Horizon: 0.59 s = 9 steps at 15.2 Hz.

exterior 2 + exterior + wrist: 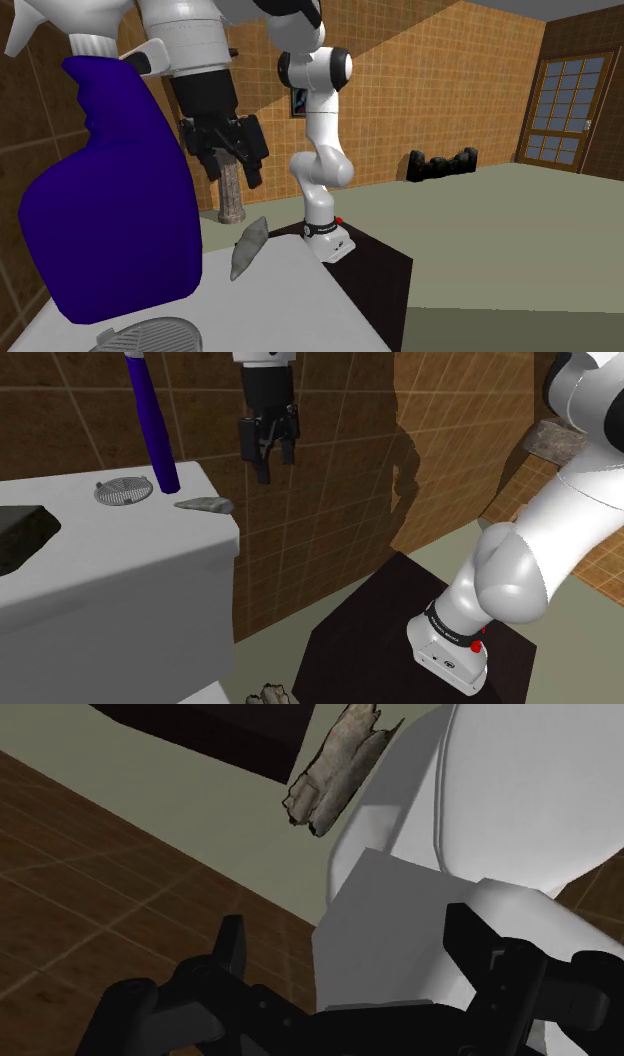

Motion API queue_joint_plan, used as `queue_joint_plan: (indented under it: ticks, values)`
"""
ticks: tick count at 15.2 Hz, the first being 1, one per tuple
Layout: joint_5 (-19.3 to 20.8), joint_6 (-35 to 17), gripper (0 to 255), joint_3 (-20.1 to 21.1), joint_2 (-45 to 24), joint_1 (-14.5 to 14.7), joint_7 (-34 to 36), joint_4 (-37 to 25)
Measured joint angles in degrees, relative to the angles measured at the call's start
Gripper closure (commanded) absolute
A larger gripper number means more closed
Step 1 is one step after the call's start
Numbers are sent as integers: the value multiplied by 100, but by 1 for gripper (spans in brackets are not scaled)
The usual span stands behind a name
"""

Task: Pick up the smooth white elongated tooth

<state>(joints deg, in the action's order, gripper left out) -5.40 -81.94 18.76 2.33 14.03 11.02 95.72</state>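
A grey, elongated, pointed tooth point(204, 505) point(247, 247) lies flat on the white toilet tank lid point(120, 582) near its edge. My black gripper point(268, 452) point(235, 160) hangs open in the air above the tooth, off to the shoulder view's right, past the lid's edge. Nothing is between its fingers. In the wrist view the two fingers point(232, 944) stand wide apart over the white toilet body point(450, 824) and the floor.
A tall purple spray bottle point(152, 422) point(110, 210) and a round grey grate point(124, 490) point(150, 335) share the lid beside the tooth. A pale ragged log-like piece point(335, 769) point(270, 695) lies on the floor by the black stand point(390, 642). A brown tiled wall stands behind.
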Motion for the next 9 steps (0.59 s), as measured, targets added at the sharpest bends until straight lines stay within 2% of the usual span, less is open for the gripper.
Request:
queue_joint_plan:
  ticks: [5, 8, 9]
  values:
    - [405, 387, 0, 367, -1137, 427, 397, -1376]
    - [769, 850, 0, 530, -2042, 832, 630, -2628]
    - [837, 930, 0, 557, -2208, 932, 682, -2845]
